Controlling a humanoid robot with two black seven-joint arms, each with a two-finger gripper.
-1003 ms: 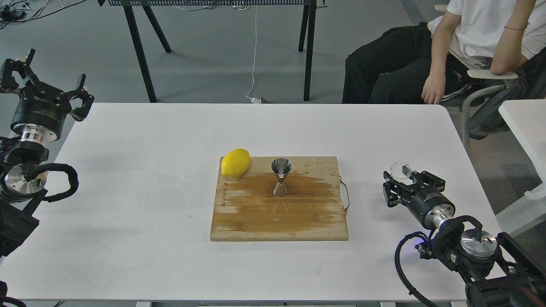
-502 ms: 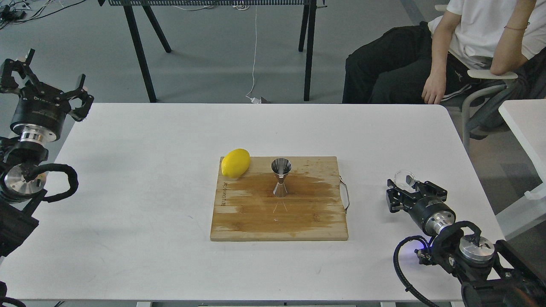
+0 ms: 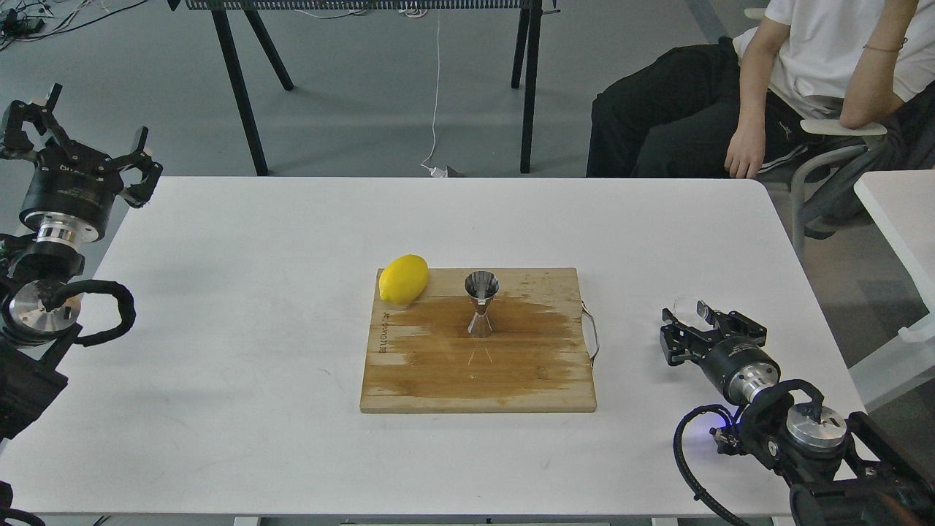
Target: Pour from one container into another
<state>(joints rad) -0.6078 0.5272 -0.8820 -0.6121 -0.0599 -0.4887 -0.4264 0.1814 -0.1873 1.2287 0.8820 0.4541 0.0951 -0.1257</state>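
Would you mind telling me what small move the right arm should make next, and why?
Probably open the right gripper and back away. The glass cup between its fingers appears to sit low at the white table, well right of the cutting board, where the jigger stands upright on a wet patch, which suggests the pour is done.

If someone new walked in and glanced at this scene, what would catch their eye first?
Probably the bright yellow lemon on the far-left corner of the wet-stained wooden cutting board, mid-table, with the shiny steel hourglass jigger upright beside it. Next, the right gripper low at the table's right, at a small clear glass cup.
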